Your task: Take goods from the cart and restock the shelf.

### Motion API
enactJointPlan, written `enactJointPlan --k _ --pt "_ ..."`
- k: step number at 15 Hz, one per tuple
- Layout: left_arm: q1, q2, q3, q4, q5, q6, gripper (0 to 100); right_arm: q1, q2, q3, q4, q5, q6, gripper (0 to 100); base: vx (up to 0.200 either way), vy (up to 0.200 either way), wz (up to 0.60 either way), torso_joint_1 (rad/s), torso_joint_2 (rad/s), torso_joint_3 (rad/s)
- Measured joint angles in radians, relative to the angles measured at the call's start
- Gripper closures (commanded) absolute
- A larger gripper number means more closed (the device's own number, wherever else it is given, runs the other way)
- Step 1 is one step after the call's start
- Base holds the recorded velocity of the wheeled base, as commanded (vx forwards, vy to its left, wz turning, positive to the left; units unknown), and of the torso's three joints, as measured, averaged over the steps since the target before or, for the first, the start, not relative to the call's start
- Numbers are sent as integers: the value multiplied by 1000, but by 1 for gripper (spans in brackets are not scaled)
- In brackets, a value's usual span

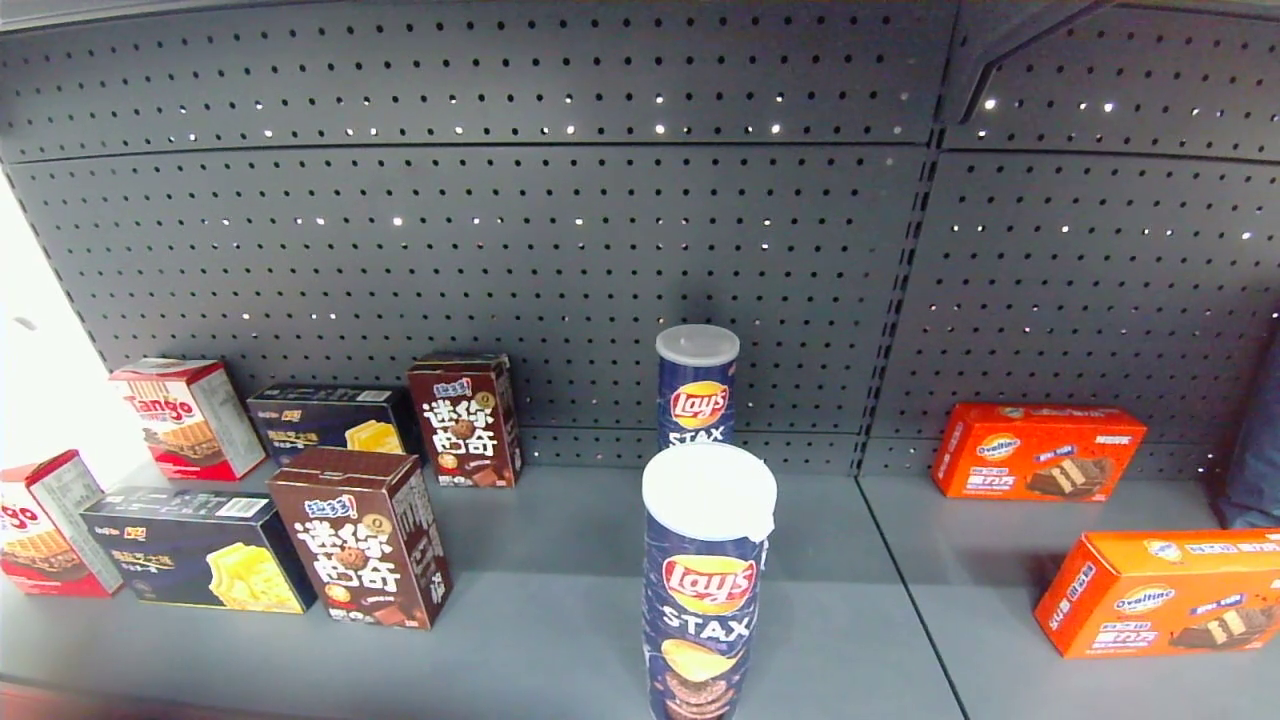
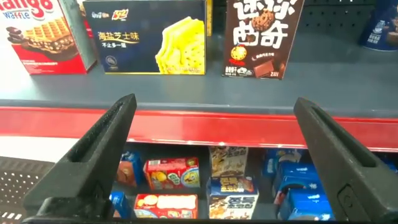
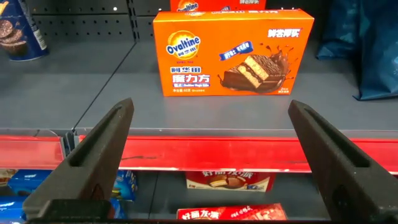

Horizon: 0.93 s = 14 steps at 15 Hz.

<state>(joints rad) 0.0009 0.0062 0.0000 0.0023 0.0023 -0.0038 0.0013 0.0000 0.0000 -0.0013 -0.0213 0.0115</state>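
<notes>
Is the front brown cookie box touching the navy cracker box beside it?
Apart: left wrist view shows bare shelf between the brown cookie box and navy cracker box.

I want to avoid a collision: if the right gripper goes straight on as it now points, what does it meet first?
Most likely the orange box, which stands centred ahead of the open right gripper; the red shelf edge lies lower. Depth is unclear.

The grey shelf (image 1: 560,540) carries six snack boxes (image 1: 360,550) toward its left end, two upright cans (image 1: 708,580) mid-shelf, and two orange boxes (image 1: 1038,450) toward its right end.
</notes>
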Motion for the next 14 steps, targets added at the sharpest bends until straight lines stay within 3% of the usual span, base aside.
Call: enactJointPlan --k 2,14 --pt "1 -3 0 0 0 -1 0 0 0 0 0 0 0 0 -200 0 0 0 2 5" --pt "1 -4 0 -1 -1 1 0 1 0 0 0 3 -1 0 0 0 -50 1 1 0"
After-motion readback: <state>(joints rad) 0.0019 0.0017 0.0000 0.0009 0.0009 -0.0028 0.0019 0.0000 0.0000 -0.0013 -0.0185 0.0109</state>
